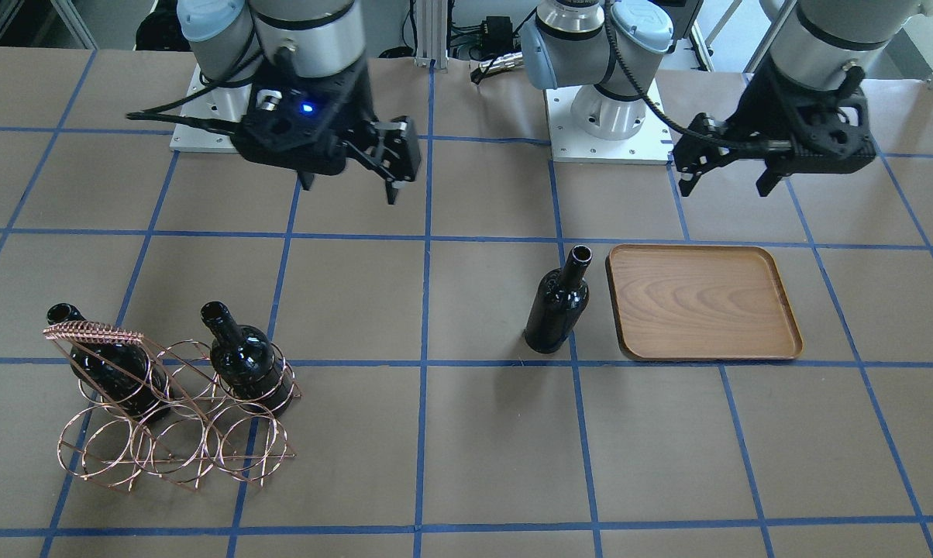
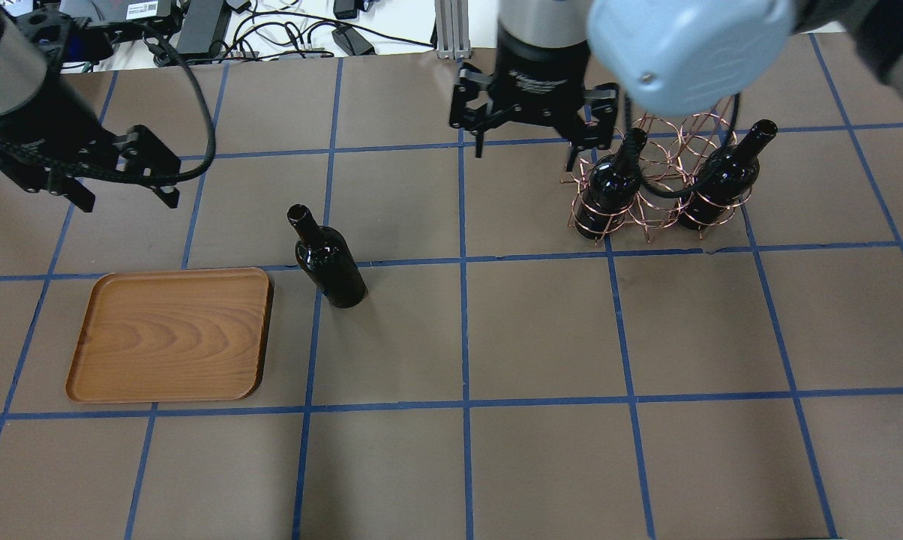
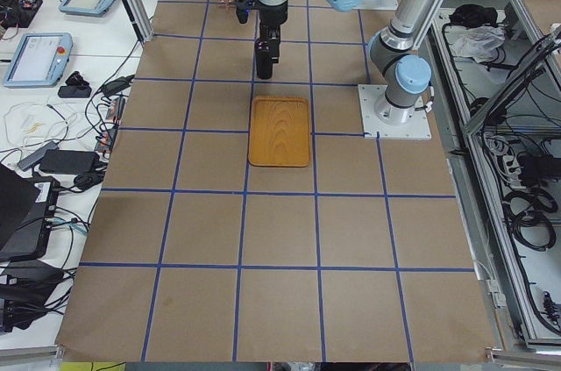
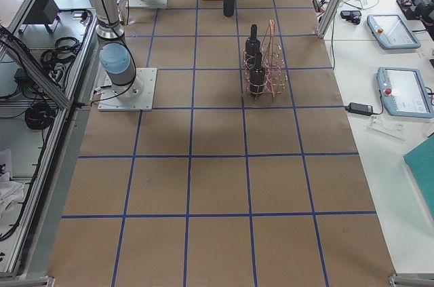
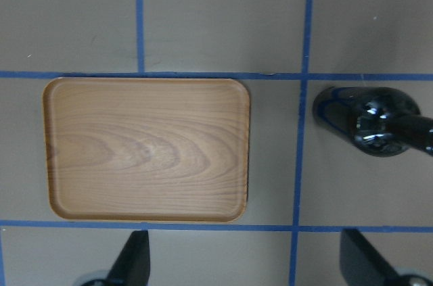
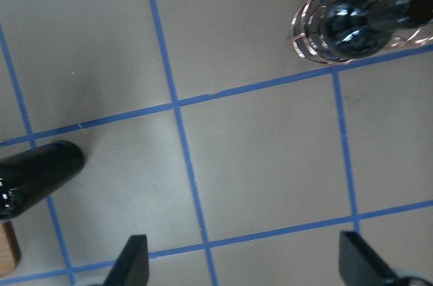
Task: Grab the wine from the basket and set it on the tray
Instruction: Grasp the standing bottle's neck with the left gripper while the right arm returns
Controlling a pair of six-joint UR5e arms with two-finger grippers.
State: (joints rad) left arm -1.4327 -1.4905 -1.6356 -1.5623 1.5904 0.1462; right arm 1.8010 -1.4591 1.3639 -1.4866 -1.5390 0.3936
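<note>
- Wine (image 2: 330,262) stands upright on desk (image 2: 541,330), out of basket (image 1: 172,457), just beside tray (image 2: 264,330) at its 3 o'clock overhead, not on it.
- Left claw (image 2: 129,199) and right claw (image 2: 526,150): spread, empty.
- Your next move, likely: left claw takes the neck and lifts it over the rim.
- Brown paper, blue tape grid; cables (image 2: 271,30) at 12 o'clock.

Glossy glass wine (image 1: 557,308), grained wooden tray (image 1: 704,304)
</note>
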